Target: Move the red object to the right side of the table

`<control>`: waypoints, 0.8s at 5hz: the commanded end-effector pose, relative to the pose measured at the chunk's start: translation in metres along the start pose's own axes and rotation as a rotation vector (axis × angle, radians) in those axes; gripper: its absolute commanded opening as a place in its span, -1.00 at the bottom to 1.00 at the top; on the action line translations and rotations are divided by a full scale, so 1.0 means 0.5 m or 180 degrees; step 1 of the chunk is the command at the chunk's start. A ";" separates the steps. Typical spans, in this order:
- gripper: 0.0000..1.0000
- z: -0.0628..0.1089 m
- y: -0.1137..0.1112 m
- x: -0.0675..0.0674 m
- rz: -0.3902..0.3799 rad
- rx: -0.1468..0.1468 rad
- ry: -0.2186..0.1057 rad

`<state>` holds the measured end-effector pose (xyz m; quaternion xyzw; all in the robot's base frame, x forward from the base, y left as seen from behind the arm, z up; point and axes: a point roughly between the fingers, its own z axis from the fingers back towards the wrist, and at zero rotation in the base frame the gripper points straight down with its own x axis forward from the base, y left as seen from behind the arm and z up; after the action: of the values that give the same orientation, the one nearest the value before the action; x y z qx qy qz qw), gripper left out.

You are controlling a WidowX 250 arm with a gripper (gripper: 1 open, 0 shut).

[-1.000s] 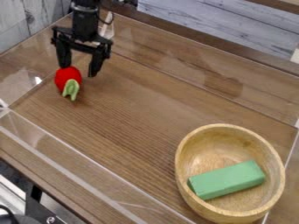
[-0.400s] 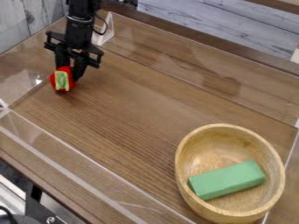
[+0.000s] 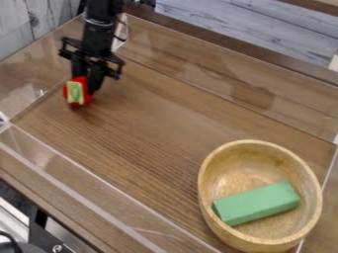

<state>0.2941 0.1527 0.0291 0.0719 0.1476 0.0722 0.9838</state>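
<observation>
Jaws: the gripper point(image 3: 85, 87) points down, its jaws closed around the red object point(image 3: 78, 92).
Red object: held in the jaws near the far left corner, long axis upright, green end facing front.
Wooden bowl point(image 3: 222, 158): near right corner, holding a green block point(image 3: 256, 204).

text: none legible | labels: none | numbers: none

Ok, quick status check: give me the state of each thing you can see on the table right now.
gripper: pointing down over the red object, jaws either side of it.
red object: held in the jaws at the far left, not yet moved right.
wooden bowl: upright, near right.
green block: lying flat inside the wooden bowl.
table: bare wood between them.
</observation>
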 end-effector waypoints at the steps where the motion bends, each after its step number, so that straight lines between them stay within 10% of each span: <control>1: -1.00 0.123 -0.027 0.017 -0.0066 0.0038 -0.0350; 2: -1.00 0.181 -0.074 0.049 -0.0144 0.0041 -0.0405; 4: -1.00 0.172 -0.177 0.093 -0.0383 0.0037 -0.0307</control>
<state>0.3664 0.0653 0.0591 0.0676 0.1420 0.0048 0.9875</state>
